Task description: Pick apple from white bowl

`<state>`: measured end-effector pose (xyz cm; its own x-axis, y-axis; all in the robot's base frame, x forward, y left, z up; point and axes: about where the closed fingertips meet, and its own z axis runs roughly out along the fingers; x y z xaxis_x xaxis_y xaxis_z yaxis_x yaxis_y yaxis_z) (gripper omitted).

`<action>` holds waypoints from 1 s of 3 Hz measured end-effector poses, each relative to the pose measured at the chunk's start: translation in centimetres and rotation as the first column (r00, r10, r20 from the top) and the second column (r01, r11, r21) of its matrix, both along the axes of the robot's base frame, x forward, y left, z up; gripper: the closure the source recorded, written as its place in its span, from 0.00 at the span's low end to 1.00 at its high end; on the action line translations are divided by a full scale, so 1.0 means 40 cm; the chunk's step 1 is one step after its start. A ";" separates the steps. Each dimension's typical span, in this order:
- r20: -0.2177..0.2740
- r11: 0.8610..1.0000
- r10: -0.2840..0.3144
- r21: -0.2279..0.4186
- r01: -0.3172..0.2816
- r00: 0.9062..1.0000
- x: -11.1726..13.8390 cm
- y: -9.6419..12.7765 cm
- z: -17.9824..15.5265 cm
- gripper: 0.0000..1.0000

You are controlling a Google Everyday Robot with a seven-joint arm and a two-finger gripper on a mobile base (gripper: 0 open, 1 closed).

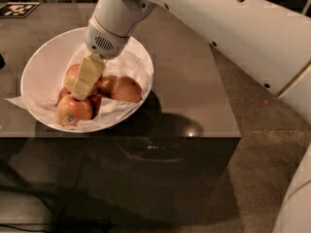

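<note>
Pointing gripper (86, 81) down into white bowl (43, 62) | touching apple (71, 74) at its 12 o'clock, likely lining up grasp | claw opening: cannot tell

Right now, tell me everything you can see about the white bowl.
The white bowl is wide, shallow, round and glossy, perhaps ceramic. It sits upright on the dark table near the front left edge. Crumpled white paper lines it, with a corner poking over the left rim. Several reddish apples lie clustered in the near half. The gripper reaches down into it among the apples.
</note>
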<state>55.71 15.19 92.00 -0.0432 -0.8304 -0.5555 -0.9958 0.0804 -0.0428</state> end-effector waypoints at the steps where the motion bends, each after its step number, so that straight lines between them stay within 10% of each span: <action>1: 0.000 1.000 0.000 0.000 0.000 1.000 0.000 0.000 0.000 0.43; 3: 0.000 1.000 0.000 0.000 0.000 1.000 0.000 0.000 0.001 0.89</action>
